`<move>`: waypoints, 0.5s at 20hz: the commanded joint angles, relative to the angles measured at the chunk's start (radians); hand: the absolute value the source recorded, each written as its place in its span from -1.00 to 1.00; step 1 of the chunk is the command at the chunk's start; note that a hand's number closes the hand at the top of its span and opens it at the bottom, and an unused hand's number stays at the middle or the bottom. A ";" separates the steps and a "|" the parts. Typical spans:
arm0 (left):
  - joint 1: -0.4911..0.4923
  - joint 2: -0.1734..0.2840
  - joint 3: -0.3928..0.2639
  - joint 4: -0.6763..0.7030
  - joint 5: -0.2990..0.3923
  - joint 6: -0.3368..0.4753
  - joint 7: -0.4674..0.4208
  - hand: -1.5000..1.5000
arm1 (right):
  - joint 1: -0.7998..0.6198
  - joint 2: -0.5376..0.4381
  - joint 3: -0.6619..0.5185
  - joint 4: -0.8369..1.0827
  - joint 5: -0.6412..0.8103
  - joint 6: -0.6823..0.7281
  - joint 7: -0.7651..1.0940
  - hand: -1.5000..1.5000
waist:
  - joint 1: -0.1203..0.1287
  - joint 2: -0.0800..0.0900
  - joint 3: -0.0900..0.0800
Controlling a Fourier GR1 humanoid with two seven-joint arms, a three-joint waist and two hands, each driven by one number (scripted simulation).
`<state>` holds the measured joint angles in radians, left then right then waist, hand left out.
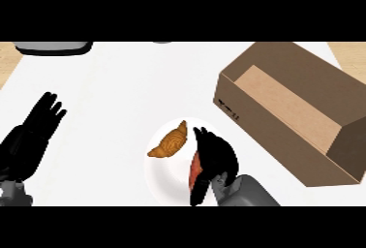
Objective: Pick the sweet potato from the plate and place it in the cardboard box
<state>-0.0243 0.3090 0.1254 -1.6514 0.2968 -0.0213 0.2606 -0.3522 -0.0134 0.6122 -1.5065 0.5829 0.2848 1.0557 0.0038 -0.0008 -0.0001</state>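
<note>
A white plate lies near the counter's front, at the middle of the view. On it rests a reddish-orange sweet potato, mostly hidden under my right hand. That hand lies over the sweet potato with its fingers pointing away and the thumb down on the near side; whether it has closed on the sweet potato is hidden. A golden croissant sits on the plate's upper left part. The open cardboard box stands to the right of the plate. My left hand rests open at the left edge, fingers up.
A dark and grey appliance sits at the counter's far left edge. Wooden surface shows at the far corners. The white counter spreads between the left hand and the box.
</note>
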 commanded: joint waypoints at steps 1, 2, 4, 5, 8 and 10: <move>-0.003 0.005 0.036 0.034 0.005 -0.025 -0.018 0.00 | -0.046 0.013 -0.022 0.028 -0.024 0.044 0.107 -1.00 | 0.001 0.001 0.000; -0.005 -0.004 0.028 0.080 -0.019 -0.039 -0.077 0.00 | 0.006 0.013 0.054 0.021 0.000 0.001 0.112 -1.00 | -0.001 0.001 0.000; 0.037 -0.028 0.023 0.024 0.002 -0.038 -0.040 0.00 | 0.030 0.007 -0.024 0.027 0.032 0.022 0.051 -1.00 | -0.002 0.000 0.000; -0.046 -0.012 0.018 0.061 -0.007 -0.036 -0.019 0.00 | 0.005 0.013 0.054 0.086 0.005 -0.040 0.071 -1.00 | -0.001 0.001 0.000; 0.016 -0.040 0.021 0.046 -0.019 -0.048 -0.058 0.00 | 0.061 0.010 -0.002 -0.055 0.050 0.054 0.097 -1.00 | -0.005 -0.001 0.000; -0.001 -0.013 0.045 0.040 -0.004 -0.054 -0.017 0.00 | -0.025 0.013 0.050 0.183 0.010 -0.104 0.023 -1.00 | 0.005 0.002 0.000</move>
<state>-0.0112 0.2877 0.1485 -1.6364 0.2859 -0.0566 0.2430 -0.3389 -0.0097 0.6270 -1.4355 0.6031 0.2608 1.0311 0.0045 -0.0004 -0.0001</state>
